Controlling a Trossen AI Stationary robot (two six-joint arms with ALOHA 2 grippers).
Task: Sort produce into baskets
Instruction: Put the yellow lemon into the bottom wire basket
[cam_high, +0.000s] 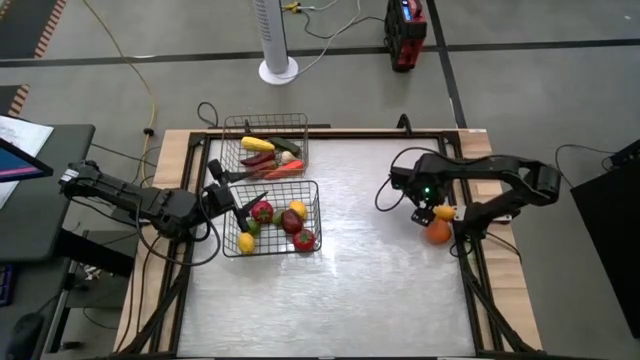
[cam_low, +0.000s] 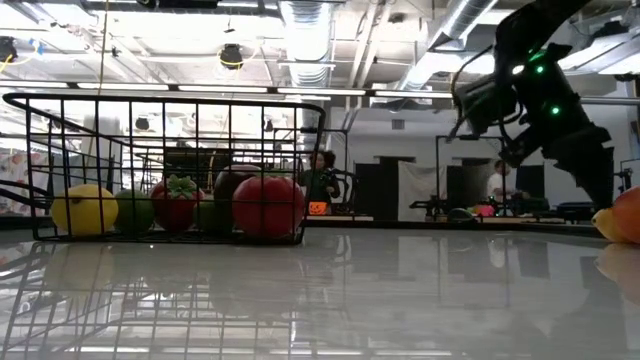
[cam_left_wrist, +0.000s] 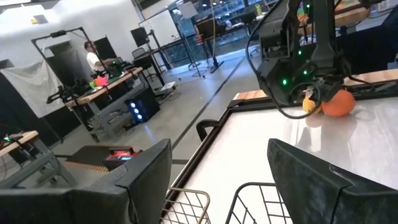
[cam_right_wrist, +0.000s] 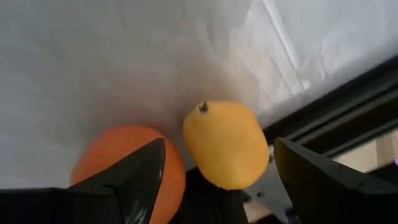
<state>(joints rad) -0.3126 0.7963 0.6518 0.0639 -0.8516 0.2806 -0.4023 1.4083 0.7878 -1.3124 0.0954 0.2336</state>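
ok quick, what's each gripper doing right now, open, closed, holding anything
Left gripper: open, empty, over the dark basket.
Right gripper: open, holding nothing, fingers straddling the yellow fruit beside the orange.

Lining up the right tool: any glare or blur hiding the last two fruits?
High view: tabletop sheen, orange fruit clear. Low view: glossy reflections, fruit cut off at the frame edge. Right wrist view: yellow fruit sharp, tool fingers blurred, open.
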